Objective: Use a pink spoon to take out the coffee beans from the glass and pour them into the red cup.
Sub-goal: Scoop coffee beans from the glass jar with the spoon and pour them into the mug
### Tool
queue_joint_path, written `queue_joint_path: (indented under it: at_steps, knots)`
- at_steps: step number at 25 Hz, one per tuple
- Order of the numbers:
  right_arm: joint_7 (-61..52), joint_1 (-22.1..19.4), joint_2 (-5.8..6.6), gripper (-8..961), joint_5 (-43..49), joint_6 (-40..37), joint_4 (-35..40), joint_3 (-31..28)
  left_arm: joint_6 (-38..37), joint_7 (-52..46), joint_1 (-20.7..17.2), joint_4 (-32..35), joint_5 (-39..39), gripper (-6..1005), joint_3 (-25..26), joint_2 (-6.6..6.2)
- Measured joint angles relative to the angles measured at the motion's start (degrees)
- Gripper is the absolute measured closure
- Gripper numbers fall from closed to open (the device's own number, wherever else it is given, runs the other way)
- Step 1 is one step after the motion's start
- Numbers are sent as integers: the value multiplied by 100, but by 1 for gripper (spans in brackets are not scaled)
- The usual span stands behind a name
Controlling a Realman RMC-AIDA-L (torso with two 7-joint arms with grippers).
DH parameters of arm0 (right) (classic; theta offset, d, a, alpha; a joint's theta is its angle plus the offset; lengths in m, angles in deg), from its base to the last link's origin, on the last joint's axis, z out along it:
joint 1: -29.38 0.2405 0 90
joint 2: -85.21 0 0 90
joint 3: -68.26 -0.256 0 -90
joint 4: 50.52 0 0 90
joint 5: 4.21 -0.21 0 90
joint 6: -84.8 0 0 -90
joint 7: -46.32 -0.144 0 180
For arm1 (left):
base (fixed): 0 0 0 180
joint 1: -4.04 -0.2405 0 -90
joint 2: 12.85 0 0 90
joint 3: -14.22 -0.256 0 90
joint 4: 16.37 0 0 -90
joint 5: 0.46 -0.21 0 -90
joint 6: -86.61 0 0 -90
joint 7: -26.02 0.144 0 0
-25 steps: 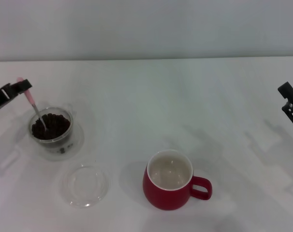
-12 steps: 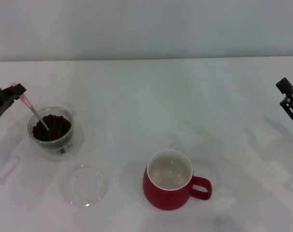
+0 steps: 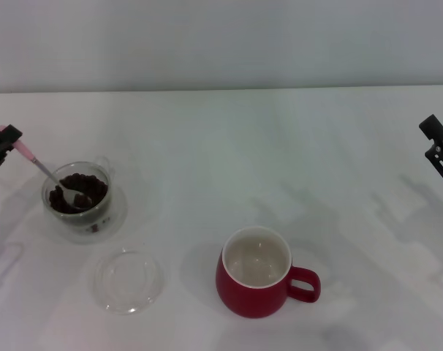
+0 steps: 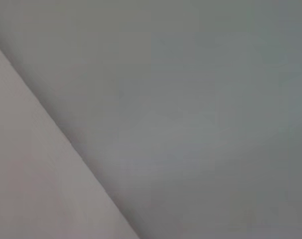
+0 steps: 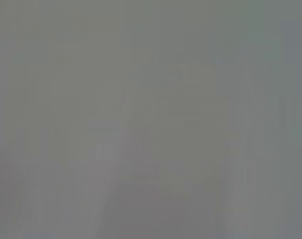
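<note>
In the head view the glass (image 3: 78, 199) stands at the left of the white table, filled with dark coffee beans (image 3: 90, 186). The pink spoon (image 3: 47, 173) slants into it, its metal bowl lying among the beans and its pink handle held at the far left edge by my left gripper (image 3: 4, 142), which is shut on it. The red cup (image 3: 258, 273) stands near the front centre with its white inside bare and its handle to the right. My right gripper (image 3: 439, 150) hangs at the far right edge, away from everything.
A flat clear glass dish (image 3: 128, 279) lies in front of the glass, left of the red cup. The wrist views show only blank grey surfaces.
My left gripper has drawn leftward toward the picture's edge, tipping the spoon flatter so its bowl now lies among the beans. The right gripper has barely shifted.
</note>
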Motion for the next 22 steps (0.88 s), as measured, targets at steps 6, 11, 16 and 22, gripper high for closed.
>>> queue_joint_path:
  at_steps: [6,11,16,22]
  knots:
    - [-1,-2,1,288,0,0,36,0,-39,39,-180,-6,184,873,0,16]
    - [-3,1,11,288,0,22,47,0,-77,390,-291,26,323,873,0,30]
    - [-4,9,9,288,12,24,50,0,-364,792,-385,33,550,872,0,32]
    - [-5,39,0,287,27,36,50,22,-822,950,-363,46,539,872,-16,6]
